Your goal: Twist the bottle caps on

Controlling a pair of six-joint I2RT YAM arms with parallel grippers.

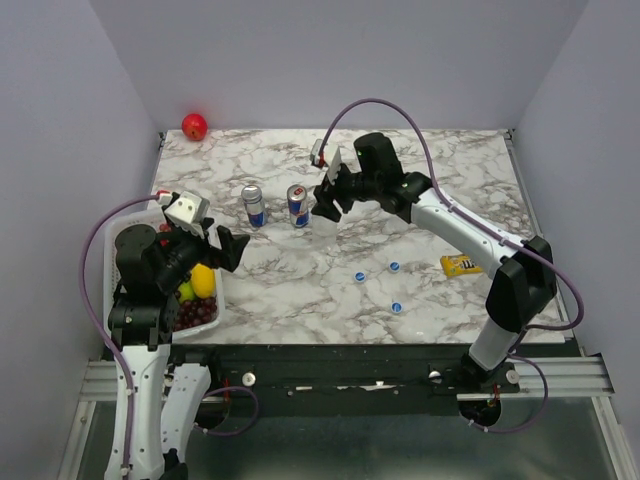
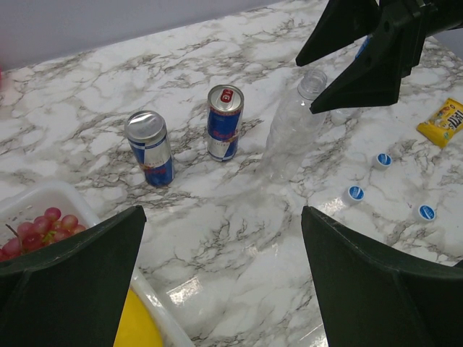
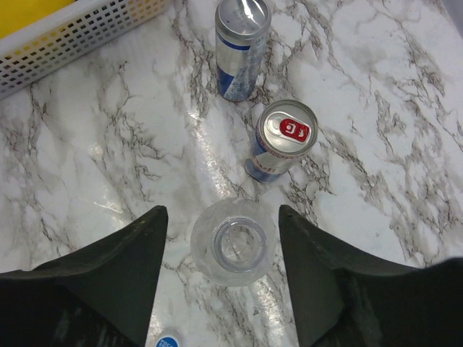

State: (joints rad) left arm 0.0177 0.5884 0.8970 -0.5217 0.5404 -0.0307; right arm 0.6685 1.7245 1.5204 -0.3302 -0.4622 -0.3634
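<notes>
A clear, unlabelled bottle [image 1: 322, 228] stands upright with an open mouth, just right of two drink cans. It shows in the left wrist view as the bottle [image 2: 293, 134] and from above in the right wrist view as the bottle [image 3: 233, 242]. My right gripper [image 1: 328, 200] hangs over it, open. In its own view the right gripper [image 3: 222, 211] straddles the bottle with a gap on each side. Three blue bottle caps [image 1: 359, 276] [image 1: 394, 266] [image 1: 396, 307] lie loose on the table to the near right. My left gripper [image 2: 223, 217] is open and empty near the basket.
Two blue-and-silver cans [image 1: 253, 206] [image 1: 298, 205] stand left of the bottle. A white basket [image 1: 118, 250] with grapes and a lemon sits at the left edge. A yellow candy pack [image 1: 460, 264] lies at the right. A red apple [image 1: 194, 126] rests in the far left corner.
</notes>
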